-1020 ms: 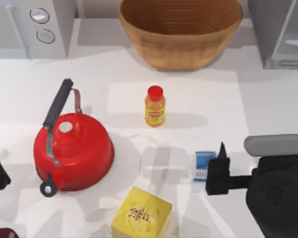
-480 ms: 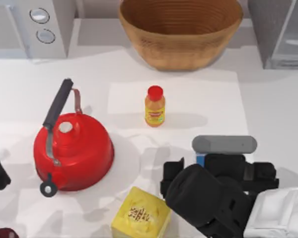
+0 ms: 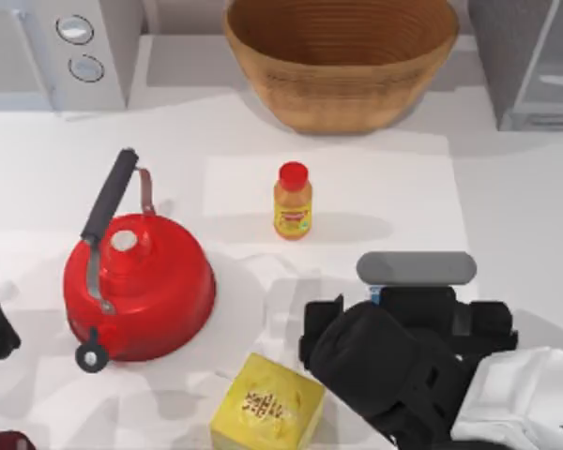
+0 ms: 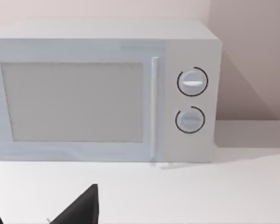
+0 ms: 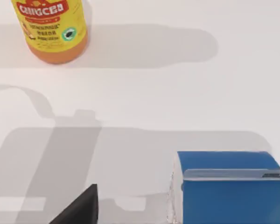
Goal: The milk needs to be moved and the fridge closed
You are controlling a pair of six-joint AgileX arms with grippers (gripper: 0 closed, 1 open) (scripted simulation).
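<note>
toward five o'clock on the table [image 3: 56,159], the right arm of the agilex pair hangs over the milk [image 5: 228,186], its black wrist covering nearly all of the carton from above; just a sliver of blue shows at the near edge of the arm's grey bar. in the right wrist view the carton stands upright on the white surface, blue gabled top toward the camera, and a single dark fingertip [image 5: 79,207] of the right gripper sits apart from it, not touching. whether that gripper's fingers are apart or together, i cannot tell.

the orange bottle [image 3: 293,202] with its red cap stands at about the table's centre, up from the milk toward eleven o'clock and well apart from it. the yellow box [image 3: 267,405] lies at six o'clock, just beside the right arm. the red kettle [image 3: 136,281] sits at eight o'clock, and the woven basket [image 3: 342,56] at twelve.

the fridge [image 3: 530,61] is at the one o'clock corner, its glassy panel angled outward. the pale microwave [image 4: 102,88] with two knobs stands at eleven o'clock, and the left arm is parked at the nine o'clock edge, facing it.
</note>
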